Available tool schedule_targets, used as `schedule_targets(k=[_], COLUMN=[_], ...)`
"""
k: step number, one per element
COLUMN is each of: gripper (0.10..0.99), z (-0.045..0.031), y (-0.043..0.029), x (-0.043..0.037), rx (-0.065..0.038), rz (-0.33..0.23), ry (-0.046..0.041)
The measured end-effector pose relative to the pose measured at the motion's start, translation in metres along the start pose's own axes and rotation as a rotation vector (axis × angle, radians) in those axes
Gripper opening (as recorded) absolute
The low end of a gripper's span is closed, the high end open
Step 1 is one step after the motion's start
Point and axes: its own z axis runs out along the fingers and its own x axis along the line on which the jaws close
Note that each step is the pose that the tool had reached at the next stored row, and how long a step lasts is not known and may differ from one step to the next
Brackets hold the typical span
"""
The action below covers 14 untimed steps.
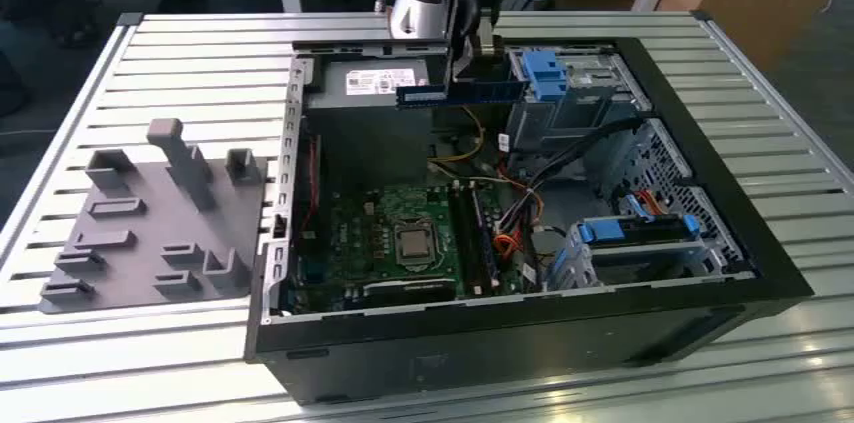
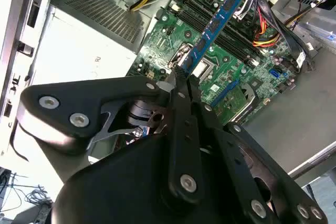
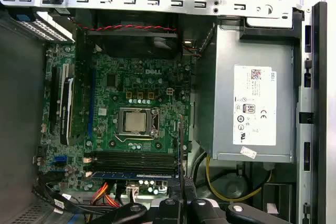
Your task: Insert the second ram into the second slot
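- Currently the jaws are pinched on the second ram (image 1: 461,93), which hangs level in the air over the power supply (image 1: 380,78) end of the open computer case (image 1: 781,273), well above the motherboard (image 1: 400,238).
- In the second wrist view the blue stick (image 2: 214,24) runs out from the jaws with the board far below it, so it is apart from every slot.
- The memory slots (image 3: 131,158) lie side by side in the first wrist view. What looks like a blue stick (image 3: 131,174) sits in one of them, so I judge the target to be a free dark slot just beside it.
- To do this well, the stick's long edge should be parallel to that slot before it goes down, with its notch matched to the slot's key.
- Orange and black cables (image 1: 514,208) crowd the slots' near end and could snag a stick that comes in tilted.
- A straight, even press at both ends seems safest, since a skewed push could bend the board.
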Motion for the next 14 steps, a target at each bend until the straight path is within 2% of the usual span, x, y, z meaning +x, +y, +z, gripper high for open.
schedule_targets(k=[9,14], gripper=[0.137,0.137], z=[0.0,0.0], y=[0.0001,0.0002], x=[0.005,0.0073], rx=[0.0,0.0], rz=[0.0,0.0], ry=[0.0008,0.0068])
